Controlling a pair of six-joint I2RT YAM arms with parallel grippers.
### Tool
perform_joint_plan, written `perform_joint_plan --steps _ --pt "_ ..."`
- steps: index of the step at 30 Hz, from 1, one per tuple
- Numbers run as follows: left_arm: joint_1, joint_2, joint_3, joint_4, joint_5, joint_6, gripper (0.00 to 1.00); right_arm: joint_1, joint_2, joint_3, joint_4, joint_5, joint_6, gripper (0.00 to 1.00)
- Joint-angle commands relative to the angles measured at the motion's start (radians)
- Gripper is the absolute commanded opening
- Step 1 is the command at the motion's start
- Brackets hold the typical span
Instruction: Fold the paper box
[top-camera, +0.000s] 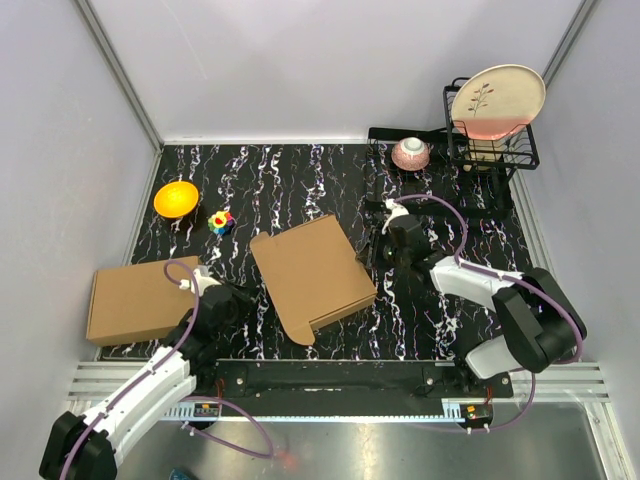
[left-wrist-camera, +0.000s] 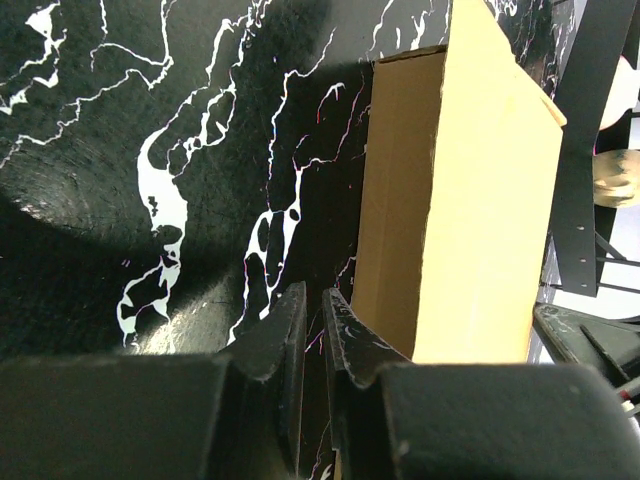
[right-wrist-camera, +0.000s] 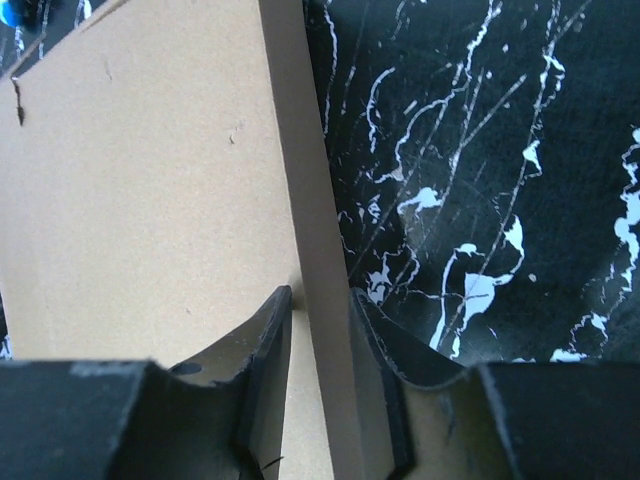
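Observation:
The paper box (top-camera: 312, 275) lies, its lid flap still untucked, in the middle of the marbled table, with a small tab (top-camera: 300, 333) sticking out at its near corner. My left gripper (top-camera: 237, 300) sits low beside the box's left side. In the left wrist view its fingers (left-wrist-camera: 313, 290) are all but closed, with only a thin slit and nothing in it, and the box's side wall (left-wrist-camera: 400, 200) is just to their right. My right gripper (top-camera: 385, 250) is at the box's right edge. Its jaws (right-wrist-camera: 320, 292) straddle that edge (right-wrist-camera: 310, 200), one finger over the top face, the other beside the wall.
A second plain brown carton (top-camera: 135, 300) lies at the left, close to my left arm. An orange bowl (top-camera: 175, 198) and a small coloured toy (top-camera: 221, 222) sit at the back left. A pink bowl (top-camera: 411, 153) and a wire rack (top-camera: 490, 150) holding a plate (top-camera: 497, 98) stand at the back right.

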Motion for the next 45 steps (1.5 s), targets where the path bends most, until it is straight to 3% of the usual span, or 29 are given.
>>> perform_joint_plan --steps 1,21,39,45 --pt "0.002 0.011 -0.041 0.062 0.015 0.022 0.15 -0.002 0.019 -0.002 0.045 -0.032 -0.013 0.35" --pt "0.002 0.025 0.057 0.09 -0.009 0.107 0.18 -0.002 0.114 -0.063 -0.019 0.121 0.013 0.25" --pt "0.002 0.045 0.131 0.101 -0.043 0.162 0.2 -0.005 0.192 -0.034 -0.07 0.172 0.058 0.25" --pt "0.002 0.206 0.16 0.271 0.012 0.16 0.21 -0.004 0.176 -0.028 -0.07 0.175 0.061 0.26"
